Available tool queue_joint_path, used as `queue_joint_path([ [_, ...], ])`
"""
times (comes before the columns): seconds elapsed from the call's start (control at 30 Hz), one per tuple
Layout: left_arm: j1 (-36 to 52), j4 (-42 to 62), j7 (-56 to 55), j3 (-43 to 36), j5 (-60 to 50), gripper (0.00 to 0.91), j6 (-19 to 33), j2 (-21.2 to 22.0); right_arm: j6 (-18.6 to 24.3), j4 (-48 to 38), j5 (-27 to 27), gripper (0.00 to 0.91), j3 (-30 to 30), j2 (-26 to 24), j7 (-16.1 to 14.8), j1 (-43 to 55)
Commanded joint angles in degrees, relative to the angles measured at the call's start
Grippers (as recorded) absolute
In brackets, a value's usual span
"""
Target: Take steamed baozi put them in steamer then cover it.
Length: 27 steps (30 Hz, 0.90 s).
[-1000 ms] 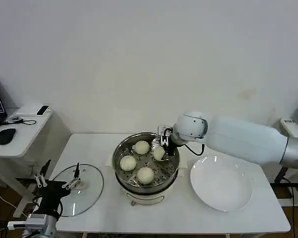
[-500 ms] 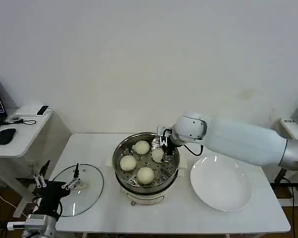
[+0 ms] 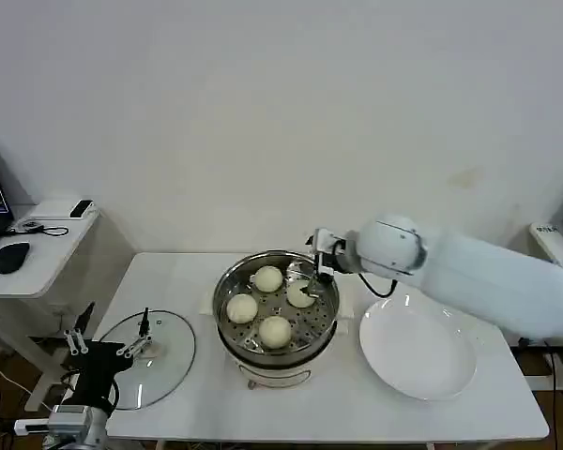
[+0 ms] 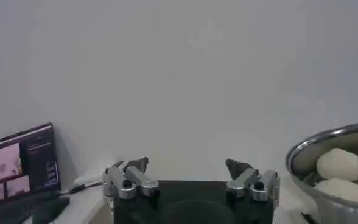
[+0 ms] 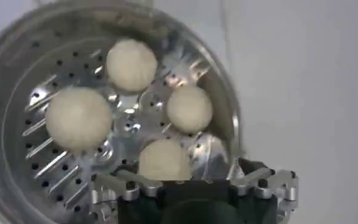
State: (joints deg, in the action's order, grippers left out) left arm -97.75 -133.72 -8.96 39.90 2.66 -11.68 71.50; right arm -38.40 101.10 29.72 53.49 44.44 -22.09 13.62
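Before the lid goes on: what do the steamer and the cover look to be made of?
The steamer: polished metal, probably stainless steel, with bright reflections and a hole-punched tray. The cover: clear glass, since the table shows through it, with what looks like a metal rim.

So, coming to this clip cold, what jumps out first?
The shiny steamer at the table's middle, four baozi sitting on its perforated tray. The right gripper hangs open at the steamer's far right rim, empty. The cover lies flat on the table to the steamer's left, with the left gripper open beside it.
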Motion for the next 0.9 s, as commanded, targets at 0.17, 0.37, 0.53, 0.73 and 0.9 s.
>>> queue_joint_path([
  [0.17,0.42,1.84,-0.18,-0.89,-0.31,0.907,0.63,0.07,28.72,11.04,-24.18,0.907,-58.90,2.45,22.04,-59.76],
  [0.37,1.05,3.23,-0.09,-1.10,-0.44,0.907,0.60,0.53,39.01,11.26,-29.75,0.907,-77.58,15.39,18.91,-75.59],
  [0.53,1.18,5.03,-0.07,-1.24,-4.95,0.907,0.56,0.16,43.83,12.42,-29.84,0.907,-89.52,27.30,12.42,-84.72],
  [0.73,1.40,10.60,0.44,-1.63,-24.39,0.907,3.99,-3.00,44.01,15.09,-23.37,0.907,-97.48,34.75,9.99,-92.70],
  [0.9,0.54,15.11,-0.67,-0.82,-40.58,0.907,6.55,-6.43,43.89,16.89,-23.08,0.907,-99.49,37.03,10.72,-96.00],
])
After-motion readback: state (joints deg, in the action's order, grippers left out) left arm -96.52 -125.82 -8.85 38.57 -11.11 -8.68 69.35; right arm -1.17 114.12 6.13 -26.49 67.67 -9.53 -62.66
